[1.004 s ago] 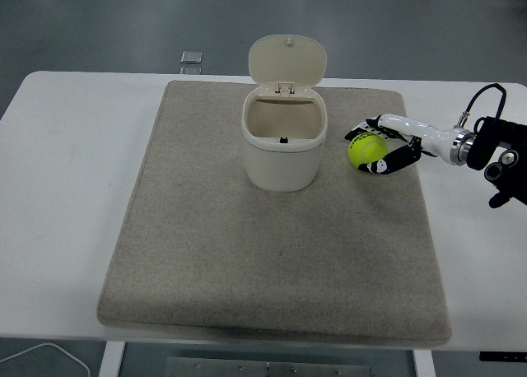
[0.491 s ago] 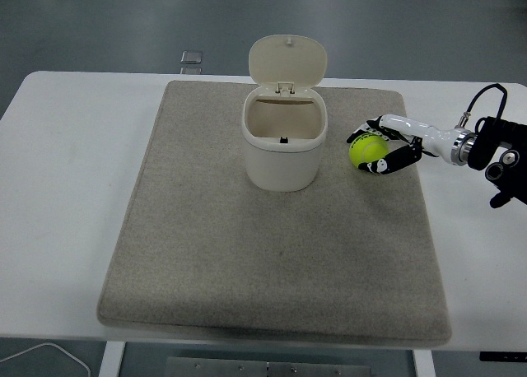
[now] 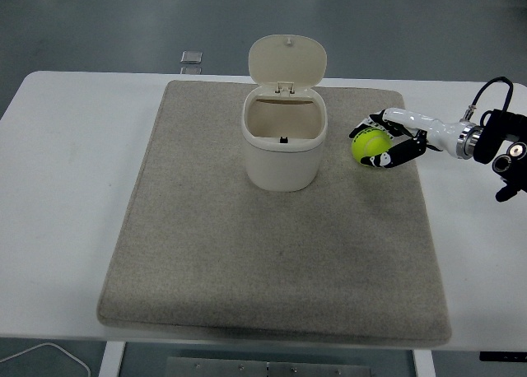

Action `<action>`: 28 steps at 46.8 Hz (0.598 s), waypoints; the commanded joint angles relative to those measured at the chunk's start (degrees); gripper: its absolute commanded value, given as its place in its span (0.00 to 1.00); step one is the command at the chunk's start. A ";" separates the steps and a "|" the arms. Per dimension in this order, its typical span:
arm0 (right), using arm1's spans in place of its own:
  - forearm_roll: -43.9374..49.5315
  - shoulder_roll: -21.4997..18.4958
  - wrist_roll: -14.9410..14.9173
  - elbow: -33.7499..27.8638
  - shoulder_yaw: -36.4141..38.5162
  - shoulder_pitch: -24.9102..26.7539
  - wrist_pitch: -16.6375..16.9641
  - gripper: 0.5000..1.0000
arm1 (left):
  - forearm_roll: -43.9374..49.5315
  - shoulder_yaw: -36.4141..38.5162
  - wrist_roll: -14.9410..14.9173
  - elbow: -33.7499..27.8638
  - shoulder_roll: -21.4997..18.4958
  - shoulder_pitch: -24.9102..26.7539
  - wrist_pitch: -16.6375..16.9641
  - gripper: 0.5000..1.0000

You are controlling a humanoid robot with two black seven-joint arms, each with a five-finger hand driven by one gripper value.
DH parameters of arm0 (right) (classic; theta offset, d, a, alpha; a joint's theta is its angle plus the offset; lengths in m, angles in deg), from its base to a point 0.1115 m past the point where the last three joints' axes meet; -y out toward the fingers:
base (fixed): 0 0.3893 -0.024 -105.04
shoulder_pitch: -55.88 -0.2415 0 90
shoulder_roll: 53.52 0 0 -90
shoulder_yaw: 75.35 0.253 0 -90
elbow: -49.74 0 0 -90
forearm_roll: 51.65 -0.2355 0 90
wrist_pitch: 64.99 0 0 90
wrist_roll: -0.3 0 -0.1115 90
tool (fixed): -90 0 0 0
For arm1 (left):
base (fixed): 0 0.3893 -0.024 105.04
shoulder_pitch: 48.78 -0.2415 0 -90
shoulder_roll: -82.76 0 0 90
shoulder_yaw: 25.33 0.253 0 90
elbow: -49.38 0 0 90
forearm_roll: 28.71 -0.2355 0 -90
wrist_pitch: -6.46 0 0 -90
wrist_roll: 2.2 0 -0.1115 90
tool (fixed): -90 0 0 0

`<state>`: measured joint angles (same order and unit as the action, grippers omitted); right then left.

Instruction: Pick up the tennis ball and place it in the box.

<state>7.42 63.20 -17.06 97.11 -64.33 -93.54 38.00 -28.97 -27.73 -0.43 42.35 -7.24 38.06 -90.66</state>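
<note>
Looks like a robotics lab or test room: plain white table [image 3: 66,171] with a grey mat [image 3: 272,262] in mid-frame, bare grey-green floor [image 3: 123,23] up top, loose cable [image 3: 49,359] bottom left.

Yellow-green tennis ball [image 3: 370,146] beside open-lidded box [image 3: 282,143]

A yellow-green tennis ball [image 3: 370,146] is showing bright inside the black-and-white right hand [image 3: 385,144]. The box [image 3: 282,142] is showing cream, lid included. A beige-grey mat [image 3: 272,253] is covering the white surface [image 3: 66,188].
</note>
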 commanded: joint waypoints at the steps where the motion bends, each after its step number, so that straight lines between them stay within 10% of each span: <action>1: -0.18 0.78 -0.22 0.09 0.76 -0.09 0.63 0.00 | 0.00 0.03 -0.01 0.00 0.00 0.00 0.00 0.99; 28: -9.41 15.55 -7.95 10.02 1.29 -4.83 11.88 0.00 | 0.00 0.03 -0.01 0.00 0.00 0.00 0.00 0.99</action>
<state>-1.94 77.44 -23.91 105.56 -63.06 -97.84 48.71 -28.97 -27.75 -0.43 42.35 -7.24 38.07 -90.66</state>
